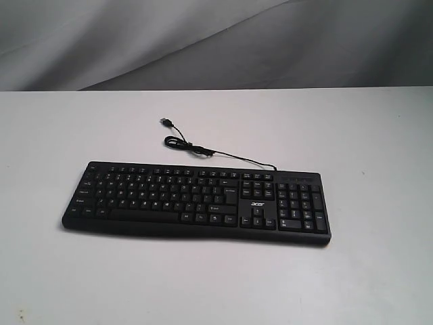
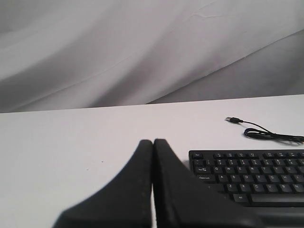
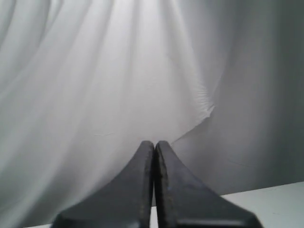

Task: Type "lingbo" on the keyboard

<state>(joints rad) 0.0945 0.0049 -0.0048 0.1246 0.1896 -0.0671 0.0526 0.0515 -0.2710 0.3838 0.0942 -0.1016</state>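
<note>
Black keyboard [image 1: 196, 202] — white legends, number pad.

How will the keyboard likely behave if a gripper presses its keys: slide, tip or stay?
The keyboard is wide and flat on the table, so it probably will not tip. It looks like light plastic, so a slanted push may slide it. Its thin cable lies loose, plug free, so it should hardly restrain it.

- plain white matte surface [image 1: 81, 284], nothing fancy
- wide flat black plastic keyboard [image 1: 196, 200] with a number pad lies flat on it, about mid-surface and a bit skewed
- thin black USB cable [image 1: 177, 143] leaves the keyboard's far edge and loops once on the surface, plug [image 1: 164, 122] lying loose
</note>
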